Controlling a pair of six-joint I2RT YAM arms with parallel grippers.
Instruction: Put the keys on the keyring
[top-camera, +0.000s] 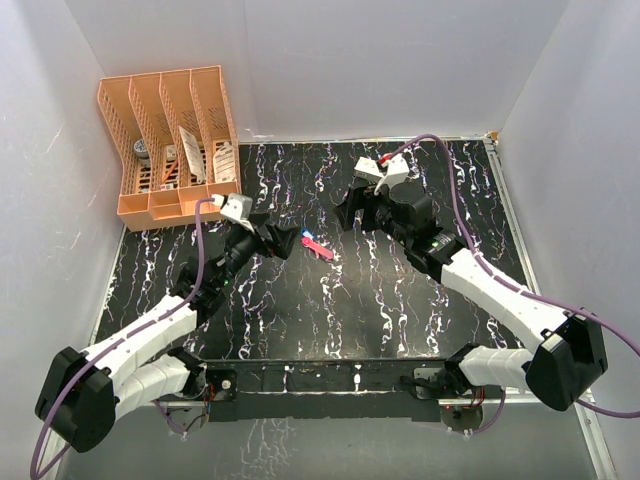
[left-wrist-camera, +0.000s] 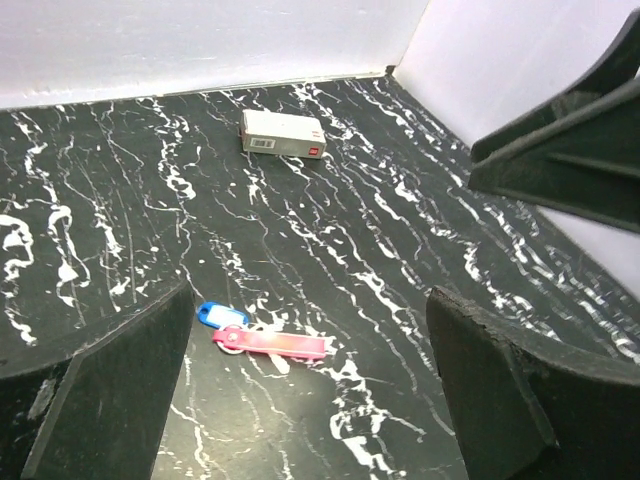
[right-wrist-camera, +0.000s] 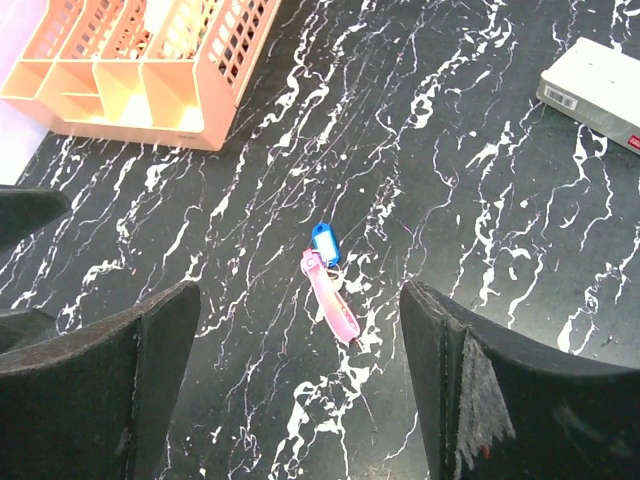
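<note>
The keys lie together on the black marbled table. The slim pink key (top-camera: 319, 248) (left-wrist-camera: 275, 344) (right-wrist-camera: 333, 298) has the blue-headed key (top-camera: 307, 236) (left-wrist-camera: 221, 315) (right-wrist-camera: 325, 243) touching its round end. A thin silvery keyring (left-wrist-camera: 231, 341) shows at that end; whether either key is threaded on it I cannot tell. My left gripper (top-camera: 285, 243) (left-wrist-camera: 310, 330) is open and raised, just left of the keys, holding nothing. My right gripper (top-camera: 352, 212) (right-wrist-camera: 300, 310) is open above and to the right of them, with nothing between its fingers.
An orange slotted organizer (top-camera: 170, 140) (right-wrist-camera: 140, 60) stands at the back left with small items inside. A white rectangular box (left-wrist-camera: 283, 134) (right-wrist-camera: 595, 92) lies on the table behind the right arm. White walls close in the table on three sides.
</note>
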